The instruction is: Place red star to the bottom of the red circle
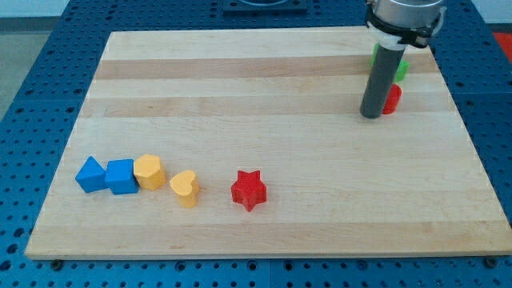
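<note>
The red star [248, 190] lies on the wooden board near the view's bottom, a little left of centre. The red circle [392, 98] sits at the view's upper right, mostly hidden behind the rod. My tip [370, 116] rests on the board just left of the red circle, touching or nearly touching it. The tip is far from the red star, up and to the right of it.
A green block [399, 69] sits just above the red circle, partly hidden by the rod. At the lower left stand a blue triangular block [90, 174], a blue cube [122, 176], a yellow hexagon [150, 171] and a yellow heart [185, 188].
</note>
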Controlling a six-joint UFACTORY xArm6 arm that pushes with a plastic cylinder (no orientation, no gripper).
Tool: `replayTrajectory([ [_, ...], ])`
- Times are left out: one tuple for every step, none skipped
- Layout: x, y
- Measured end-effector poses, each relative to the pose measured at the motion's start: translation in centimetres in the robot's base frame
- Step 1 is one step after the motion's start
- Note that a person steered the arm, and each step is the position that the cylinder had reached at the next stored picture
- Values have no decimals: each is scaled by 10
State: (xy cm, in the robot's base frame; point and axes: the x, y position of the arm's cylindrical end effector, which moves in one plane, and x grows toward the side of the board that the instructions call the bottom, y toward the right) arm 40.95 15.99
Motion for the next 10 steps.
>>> replayTrajectory([
  [-8,21],
  [-16,38],
  [-5,38],
  [16,41],
  [58,44],
  [141,7],
  [195,-61],
  [209,-118],
  [208,-170],
  [178,-179],
])
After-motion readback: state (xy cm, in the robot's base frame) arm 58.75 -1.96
